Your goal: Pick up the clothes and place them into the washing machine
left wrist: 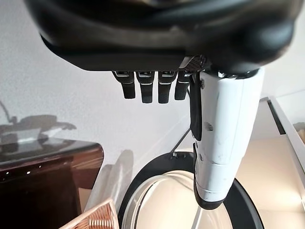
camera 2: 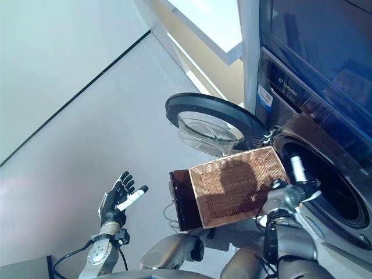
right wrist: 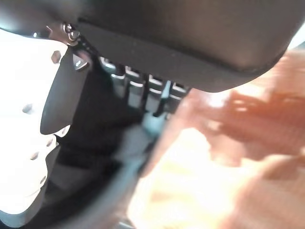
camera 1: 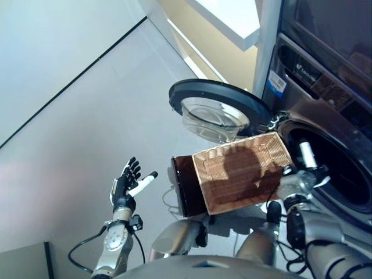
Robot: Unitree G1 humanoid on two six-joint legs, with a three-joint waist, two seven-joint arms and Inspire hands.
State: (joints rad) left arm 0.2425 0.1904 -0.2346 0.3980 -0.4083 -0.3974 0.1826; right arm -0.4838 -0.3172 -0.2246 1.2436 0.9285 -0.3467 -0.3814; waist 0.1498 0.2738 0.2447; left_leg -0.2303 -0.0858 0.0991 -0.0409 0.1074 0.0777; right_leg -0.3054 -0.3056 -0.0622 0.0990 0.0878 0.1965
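The right hand (camera 2: 285,195) is at the near rim of the wicker basket (camera 2: 235,186), at the basket's corner that is closest to the round opening of the washing machine (camera 2: 325,186). The thumb with its white cover points up toward the opening. The fingers are beside the basket rim, in front of the machine's dark opening, and the right wrist view is blurred, so I cannot tell if they close on the rim or only touch it.

The basket is tilted, with its open side turned upward and toward the camera, and its right end reaches over to the machine's round opening, while the open door (camera 1: 218,107) hangs beyond the basket. No clothes can be seen inside the basket; only the woven bottom with a shadow shows.

The left hand (camera 1: 129,181) is held up well apart from the basket, above the grey floor (camera 1: 70,133). Its fingers are straight and spread, and it holds nothing.
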